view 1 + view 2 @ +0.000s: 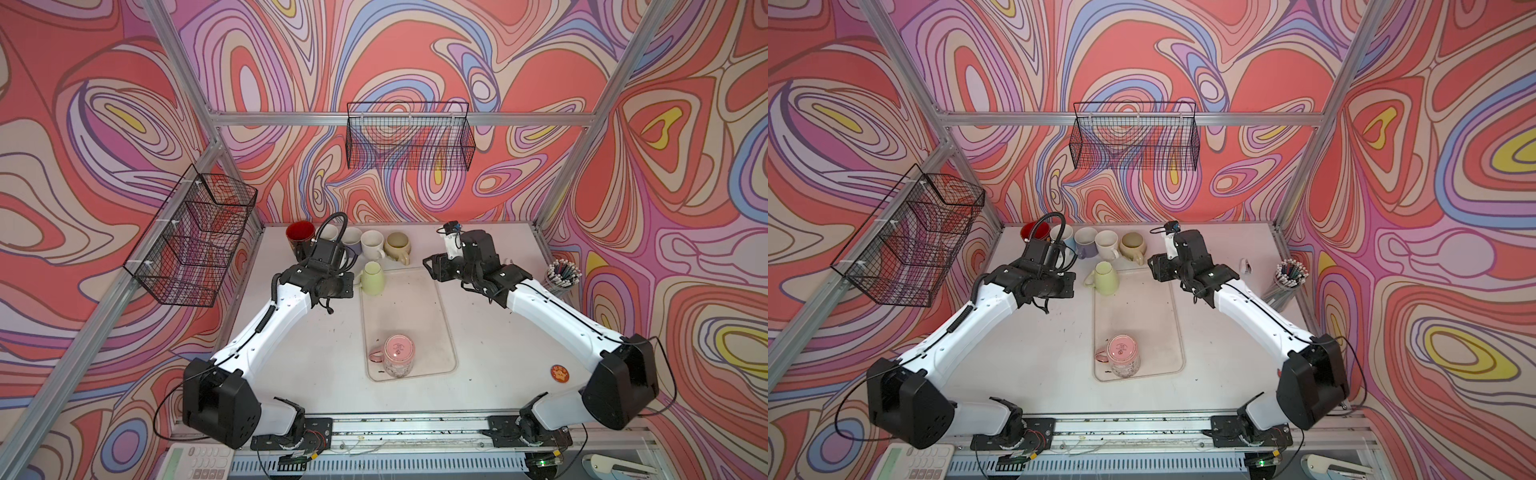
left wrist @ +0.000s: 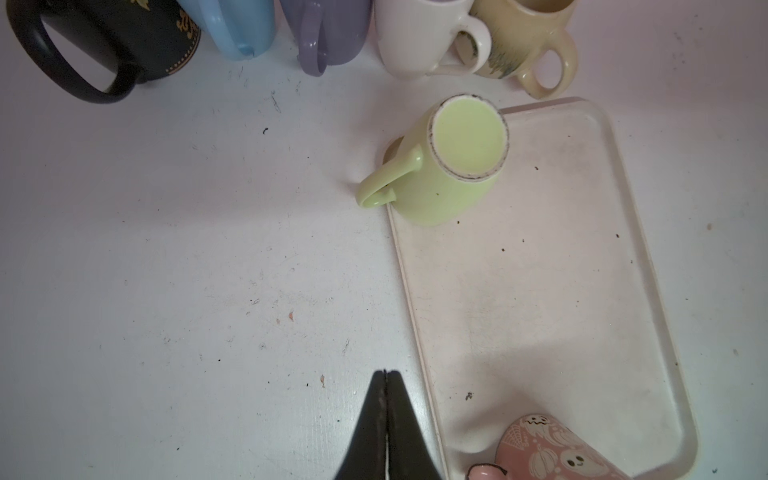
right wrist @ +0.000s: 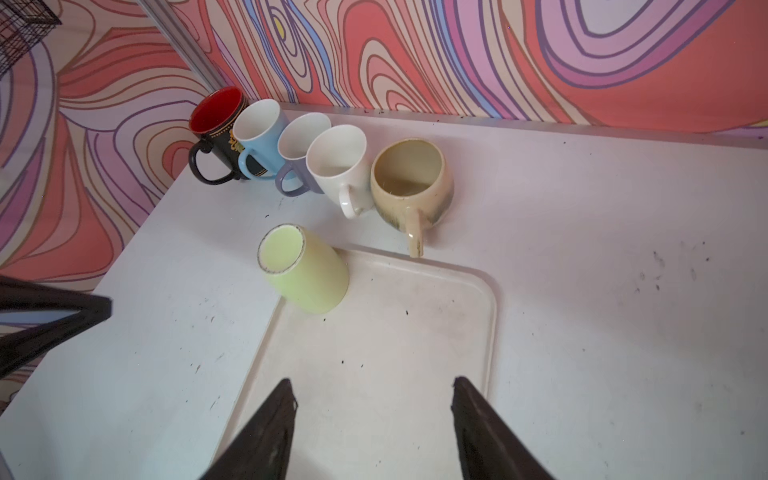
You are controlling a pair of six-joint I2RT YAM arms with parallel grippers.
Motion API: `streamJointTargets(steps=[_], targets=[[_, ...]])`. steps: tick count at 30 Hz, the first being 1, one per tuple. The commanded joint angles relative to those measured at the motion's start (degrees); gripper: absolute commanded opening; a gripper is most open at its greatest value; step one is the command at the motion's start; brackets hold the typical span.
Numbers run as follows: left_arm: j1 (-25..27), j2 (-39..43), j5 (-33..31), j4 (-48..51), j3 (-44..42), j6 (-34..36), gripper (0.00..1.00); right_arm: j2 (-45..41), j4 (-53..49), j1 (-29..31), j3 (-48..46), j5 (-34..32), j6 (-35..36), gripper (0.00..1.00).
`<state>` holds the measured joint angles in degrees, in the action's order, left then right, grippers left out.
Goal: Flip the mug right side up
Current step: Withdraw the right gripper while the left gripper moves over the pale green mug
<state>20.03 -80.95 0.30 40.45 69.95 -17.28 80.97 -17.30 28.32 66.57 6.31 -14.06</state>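
Seven mugs in all. Five stand upright in the far row: black mug, blue mug, purple mug, white mug, beige mug. Two are upside down: green mug, pink mug. One tray. Two wire baskets: far basket, left basket. One pen holder.

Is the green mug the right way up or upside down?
Upside down. The green mug shows its flat, closed bottom on top, and its open mouth is down on the corner of the tray.
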Motion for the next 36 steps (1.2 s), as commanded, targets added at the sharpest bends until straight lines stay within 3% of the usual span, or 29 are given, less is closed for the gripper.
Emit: streamJointTargets(steps=[1, 11, 24, 36], targets=[[-1.1, -3.2, 1.6, -0.2, 3.5, 0.1, 0.00, -4.3, 4.9, 0.5, -5.4, 1.8, -2.5, 0.63], [-1.9, -16.0, -0.1, -1.2, 12.6, 3.0, 0.00, -10.8, 6.9, 0.6, -14.8, 3.3, -3.3, 0.63], [-2.9, -32.7, -3.4, 0.8, 28.4, 5.5, 0.00, -9.4, 10.5, 0.5, -17.2, 4.7, -3.4, 0.63], [-2.3, -34.3, 1.2, -1.6, 27.4, 2.8, 0.00, -7.1, 11.9, 0.5, -17.5, 4.3, -3.4, 0.63]])
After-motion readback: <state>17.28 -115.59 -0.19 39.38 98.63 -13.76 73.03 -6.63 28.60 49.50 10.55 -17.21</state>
